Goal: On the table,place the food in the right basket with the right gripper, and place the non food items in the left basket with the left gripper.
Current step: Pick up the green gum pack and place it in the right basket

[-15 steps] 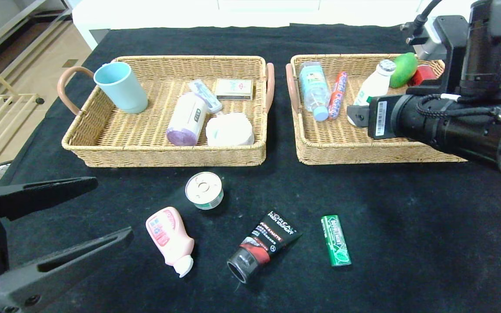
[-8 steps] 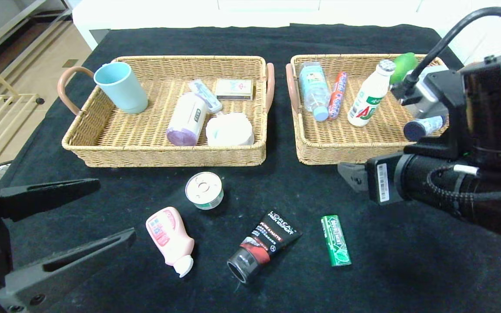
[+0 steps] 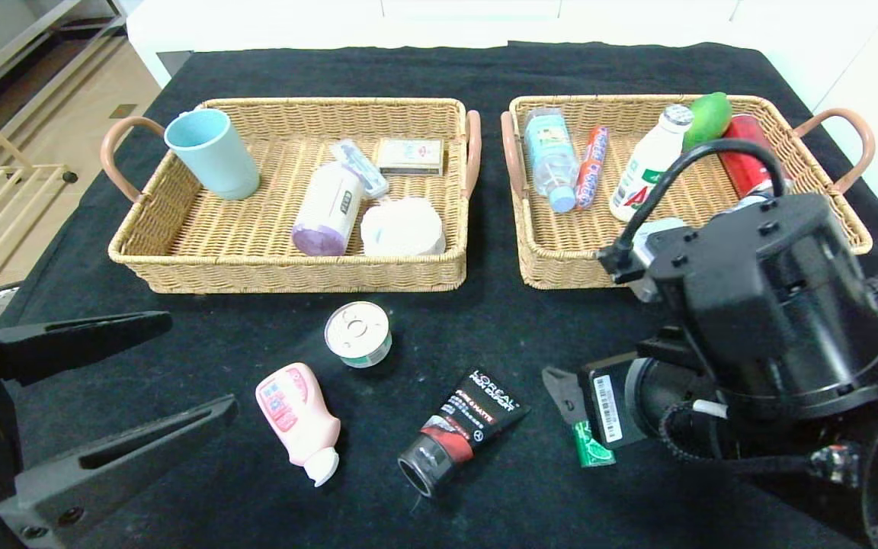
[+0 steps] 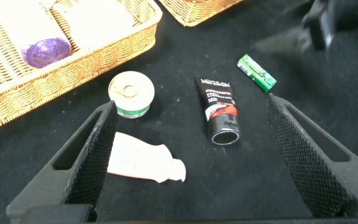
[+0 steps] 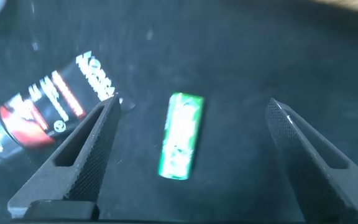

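Note:
On the black table (image 3: 180,343) lie a pull-tab tin (image 3: 357,333), a pink squeeze bottle (image 3: 298,419), a black tube (image 3: 460,431) and a green gum pack (image 3: 594,451). My right arm (image 3: 759,320) hangs over the gum pack and hides most of it. The right gripper (image 5: 191,106) is open, with the gum pack (image 5: 181,135) lying between its fingers, untouched. My left gripper (image 3: 201,364) stands open at the near left, short of the pink bottle (image 4: 142,163). The white drink bottle (image 3: 648,164) and sausage stick (image 3: 591,166) lie in the right basket (image 3: 561,263).
The left basket (image 3: 286,271) holds a blue cup (image 3: 213,152), a purple-ended roll (image 3: 327,207), a white round pack (image 3: 402,226) and a small box (image 3: 410,155). A water bottle (image 3: 549,156), a green fruit (image 3: 707,120) and a red can (image 3: 744,164) share the right basket.
My right arm has swung from over the right basket toward the near side and down over the gum pack. The left arm has stayed put.

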You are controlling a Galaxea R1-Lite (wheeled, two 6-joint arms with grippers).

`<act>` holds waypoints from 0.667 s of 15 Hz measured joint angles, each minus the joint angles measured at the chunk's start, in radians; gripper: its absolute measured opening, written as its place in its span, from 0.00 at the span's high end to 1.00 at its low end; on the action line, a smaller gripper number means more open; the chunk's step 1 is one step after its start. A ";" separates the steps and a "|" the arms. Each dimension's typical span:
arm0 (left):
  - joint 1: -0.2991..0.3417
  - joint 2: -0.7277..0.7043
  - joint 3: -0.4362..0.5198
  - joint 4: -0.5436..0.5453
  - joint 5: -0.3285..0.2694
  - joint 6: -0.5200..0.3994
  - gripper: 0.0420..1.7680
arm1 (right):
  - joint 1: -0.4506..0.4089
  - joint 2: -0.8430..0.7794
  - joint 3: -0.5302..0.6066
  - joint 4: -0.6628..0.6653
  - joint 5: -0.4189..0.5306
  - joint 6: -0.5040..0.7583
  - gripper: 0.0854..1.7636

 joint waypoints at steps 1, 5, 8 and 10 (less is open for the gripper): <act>0.000 0.000 0.000 0.000 0.000 0.001 0.03 | 0.003 0.018 0.001 0.000 0.000 0.001 0.04; 0.000 -0.002 0.000 0.000 0.000 0.001 0.03 | 0.007 0.073 0.002 0.032 -0.001 0.056 0.04; 0.000 -0.003 0.000 0.000 0.000 0.001 0.03 | -0.005 0.095 0.003 0.041 0.000 0.090 0.04; 0.000 -0.004 0.000 0.000 0.000 0.001 0.03 | -0.008 0.104 0.009 0.042 0.000 0.110 0.04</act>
